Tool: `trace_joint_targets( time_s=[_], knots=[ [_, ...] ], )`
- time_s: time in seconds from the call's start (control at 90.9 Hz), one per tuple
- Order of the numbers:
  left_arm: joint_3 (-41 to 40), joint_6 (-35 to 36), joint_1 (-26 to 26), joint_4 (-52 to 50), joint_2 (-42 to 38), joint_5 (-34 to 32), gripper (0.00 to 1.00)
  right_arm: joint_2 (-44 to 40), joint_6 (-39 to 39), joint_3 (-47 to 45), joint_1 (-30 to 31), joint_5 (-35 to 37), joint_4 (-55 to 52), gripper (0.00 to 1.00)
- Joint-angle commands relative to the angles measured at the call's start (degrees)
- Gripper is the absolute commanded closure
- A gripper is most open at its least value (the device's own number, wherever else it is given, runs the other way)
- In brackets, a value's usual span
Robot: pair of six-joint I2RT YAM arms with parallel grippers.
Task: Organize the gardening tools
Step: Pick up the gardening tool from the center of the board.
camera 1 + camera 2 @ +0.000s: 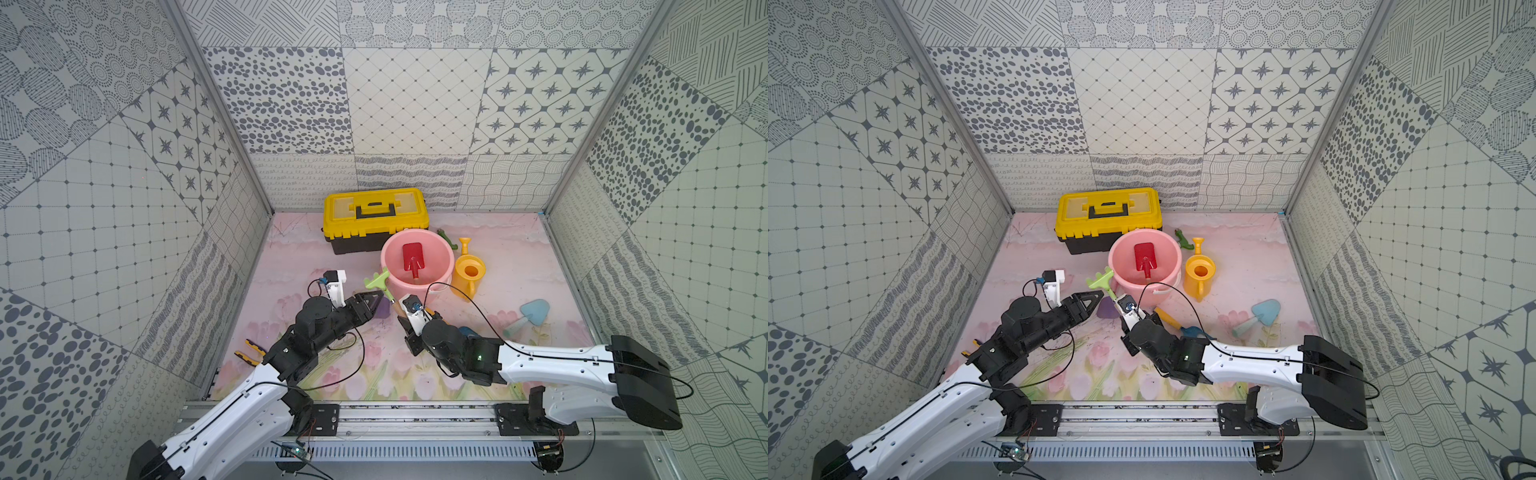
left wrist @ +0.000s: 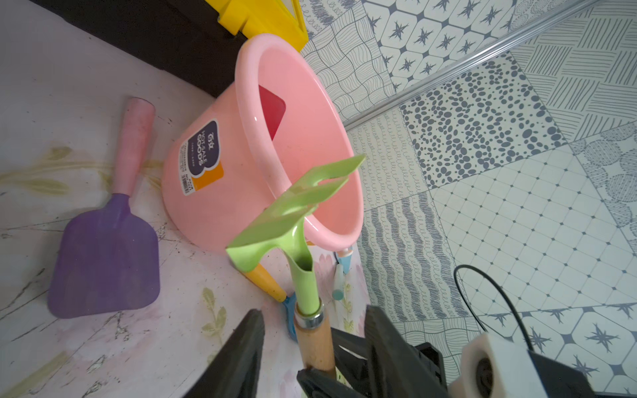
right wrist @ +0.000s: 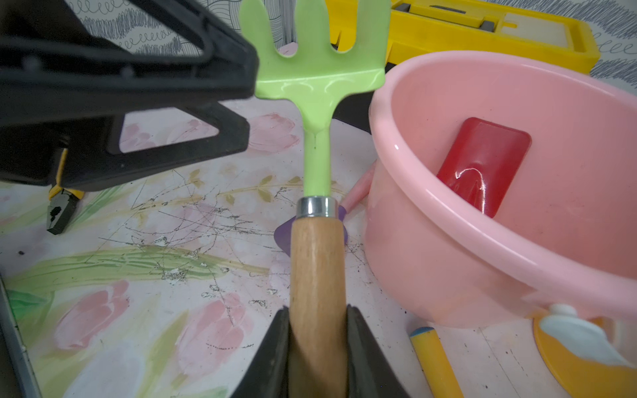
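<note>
Right wrist: my right pincer (image 3: 317,312) grips the green rake (image 3: 319,79) by its handle; my left pincer (image 2: 314,313) is just short of it, jaws apart.

— Where could a gripper pass?
— Over the bare mat (image 1: 299,253) left of the pink bucket (image 1: 438,259).
— What hems the bucket in?
— The yellow toolbox (image 1: 374,208) behind, watering can (image 1: 463,284) just right, green rake (image 1: 376,282) near-left.

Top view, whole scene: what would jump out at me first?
The pink bucket mid-floor, with a red spade lying inside. Just beside it, the right hand grips a green rake by its wooden handle, with the open left hand just short of the rake. A yellow toolbox sits against the back wall.
</note>
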Motion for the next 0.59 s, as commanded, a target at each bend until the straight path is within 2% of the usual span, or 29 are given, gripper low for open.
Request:
trace_joint_targets(
  time_s=[0.0, 0.352, 0.583],
  knots=[
    [1.64, 0.22, 0.29, 8.44, 3.62, 6.23, 0.49, -1.81, 0.5, -0.7, -0.05, -0.18, 4.35, 1.0],
    [1.88, -1.08, 2.66, 7.29, 5.67, 4.94, 0.52, -4.51, 0.49, -2.27, -0.01, 0.43, 5.53, 1.0],
    [1.89, -1.28, 4.39, 7.98, 4.36, 4.99, 0.5, -5.12, -0.03, -3.23, 0.07, -2.44, 7.09, 0.99]
  ],
)
